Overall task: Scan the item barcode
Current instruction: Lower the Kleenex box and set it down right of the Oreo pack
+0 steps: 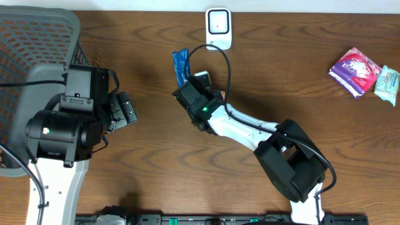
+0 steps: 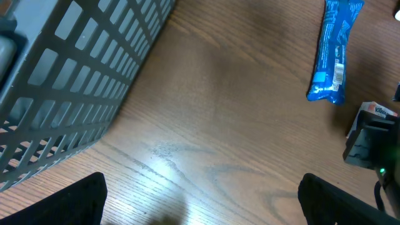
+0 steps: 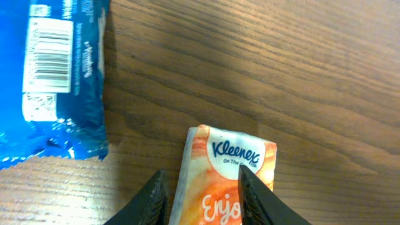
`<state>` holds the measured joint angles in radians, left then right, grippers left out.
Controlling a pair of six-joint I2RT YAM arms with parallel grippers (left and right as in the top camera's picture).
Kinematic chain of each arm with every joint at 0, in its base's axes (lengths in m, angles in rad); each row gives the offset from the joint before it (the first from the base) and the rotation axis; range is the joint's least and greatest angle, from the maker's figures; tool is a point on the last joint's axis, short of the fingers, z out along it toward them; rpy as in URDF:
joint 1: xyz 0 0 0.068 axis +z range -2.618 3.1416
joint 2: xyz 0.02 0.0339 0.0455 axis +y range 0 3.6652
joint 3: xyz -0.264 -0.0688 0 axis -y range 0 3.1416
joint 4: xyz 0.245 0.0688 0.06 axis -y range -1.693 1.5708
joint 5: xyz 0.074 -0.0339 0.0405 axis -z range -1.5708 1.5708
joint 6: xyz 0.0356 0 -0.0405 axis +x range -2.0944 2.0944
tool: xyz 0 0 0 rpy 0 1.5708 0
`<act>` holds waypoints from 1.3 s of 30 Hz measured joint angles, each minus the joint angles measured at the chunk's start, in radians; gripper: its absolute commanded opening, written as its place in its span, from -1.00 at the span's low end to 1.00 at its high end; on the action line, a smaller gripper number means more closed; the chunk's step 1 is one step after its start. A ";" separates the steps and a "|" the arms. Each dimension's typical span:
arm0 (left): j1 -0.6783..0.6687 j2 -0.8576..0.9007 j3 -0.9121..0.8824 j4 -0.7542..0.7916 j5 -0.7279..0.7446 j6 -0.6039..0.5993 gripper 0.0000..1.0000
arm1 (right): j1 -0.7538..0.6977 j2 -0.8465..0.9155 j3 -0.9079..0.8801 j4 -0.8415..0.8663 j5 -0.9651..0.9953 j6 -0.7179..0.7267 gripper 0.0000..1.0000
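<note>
Right pincer point(image 3: 201, 174) closing over Kleenex pack point(image 3: 230, 152); wood-grain table point(image 3: 312, 75).

The blue wrapper point(image 3: 56, 94) is crinkled glossy plastic, the tissue pack point(image 3: 215, 181) smooth film, the table point(image 3: 281, 75) matt wood-grain.

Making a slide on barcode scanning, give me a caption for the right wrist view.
Kleenex pack at the right gripper's closing jaws, blue packet beside it, barcode up.

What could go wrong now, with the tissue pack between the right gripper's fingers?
The Kleenex pack shows no barcode on its visible face, so the scanner may read nothing. The blue packet lies close beside the right gripper; a sideways move might push it.
</note>
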<state>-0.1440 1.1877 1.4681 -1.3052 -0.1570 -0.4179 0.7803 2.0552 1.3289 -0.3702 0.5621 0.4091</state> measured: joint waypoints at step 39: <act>0.000 0.000 0.000 0.000 0.000 0.000 0.96 | -0.488 -0.066 0.024 -0.118 -1.221 -0.051 -0.98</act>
<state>-0.1440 1.1877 1.4681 -1.3056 -0.1566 -0.4179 0.2928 1.9888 1.3525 -0.4881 -0.6590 0.3584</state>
